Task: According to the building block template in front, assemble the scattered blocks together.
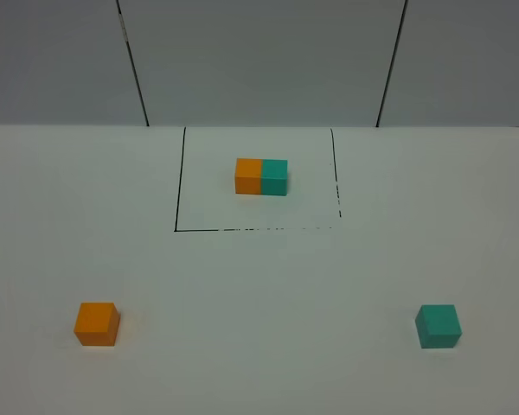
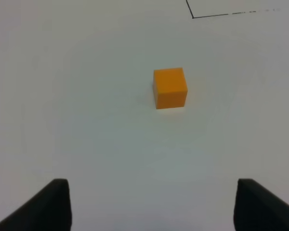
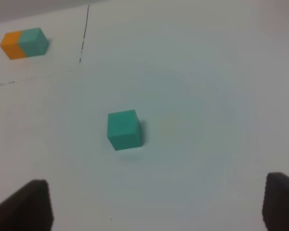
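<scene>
Left hand, right hand: tips only.

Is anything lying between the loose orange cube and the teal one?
Nothing: the high view shows bare table between the orange cube and teal cube.

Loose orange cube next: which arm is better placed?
Left. The small matte orange cube sits left on the white table, centred ahead of the left jaws, which stand open. The right jaws face the small matte teal cube on the opposite side.

robot test lab setup, bare white worktop, black marked-out square, plain grey panel wall behind, nothing domestic
</scene>
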You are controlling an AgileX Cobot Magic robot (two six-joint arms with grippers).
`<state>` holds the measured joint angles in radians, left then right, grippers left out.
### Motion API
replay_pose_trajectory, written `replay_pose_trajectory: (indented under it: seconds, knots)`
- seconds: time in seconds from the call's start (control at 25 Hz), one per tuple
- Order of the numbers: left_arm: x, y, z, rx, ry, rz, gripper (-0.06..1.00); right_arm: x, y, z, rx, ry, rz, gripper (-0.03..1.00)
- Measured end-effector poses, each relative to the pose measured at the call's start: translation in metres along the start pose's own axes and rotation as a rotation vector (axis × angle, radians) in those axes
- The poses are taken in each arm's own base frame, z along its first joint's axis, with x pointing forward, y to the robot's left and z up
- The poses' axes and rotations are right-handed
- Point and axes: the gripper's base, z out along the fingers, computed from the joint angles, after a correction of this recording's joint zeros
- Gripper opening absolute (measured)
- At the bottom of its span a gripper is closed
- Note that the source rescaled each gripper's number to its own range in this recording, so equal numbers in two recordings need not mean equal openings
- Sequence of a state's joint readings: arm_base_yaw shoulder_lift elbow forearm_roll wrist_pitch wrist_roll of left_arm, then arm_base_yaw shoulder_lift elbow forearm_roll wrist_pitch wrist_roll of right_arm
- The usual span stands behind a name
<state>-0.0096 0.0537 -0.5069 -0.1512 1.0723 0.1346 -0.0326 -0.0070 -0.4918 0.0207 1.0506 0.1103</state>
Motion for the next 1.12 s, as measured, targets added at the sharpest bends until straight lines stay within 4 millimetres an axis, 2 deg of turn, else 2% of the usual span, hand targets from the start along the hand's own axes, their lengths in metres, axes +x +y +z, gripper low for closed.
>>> replay_pose_trajectory:
  seconds: [0.16, 0.28, 0.44, 0.64, 0.8, 0.96, 1.12]
  knots:
    - [-0.011, 0.002, 0.006, -0.001, 0.066, -0.06, 0.48, 0.0, 0.0, 0.0, 0.0, 0.0, 0.0, 0.74]
    - [-0.032, 0.005, 0.016, 0.004, 0.178, -0.087, 0.5, 0.0, 0.0, 0.0, 0.0, 0.0, 0.0, 0.74]
    - [-0.068, 0.011, 0.036, 0.003, 0.312, -0.152, 0.57, 0.0, 0.0, 0.0, 0.0, 0.0, 0.0, 0.74]
    - [-0.11, 0.02, 0.08, 0.008, 0.533, -0.199, 0.64, 0.0, 0.0, 0.0, 0.0, 0.0, 0.0, 0.74]
    - [-0.131, 0.023, 0.119, 0.045, 0.699, -0.238, 0.66, 0.0, 0.0, 0.0, 0.0, 0.0, 0.0, 0.74]
    - [-0.141, 0.026, 0.155, 0.058, 0.806, -0.325, 0.67, 0.0, 0.0, 0.0, 0.0, 0.0, 0.0, 0.74]
    - [-0.145, 0.03, 0.182, 0.042, 0.875, -0.365, 0.67, 0.0, 0.0, 0.0, 0.0, 0.0, 0.0, 0.74]
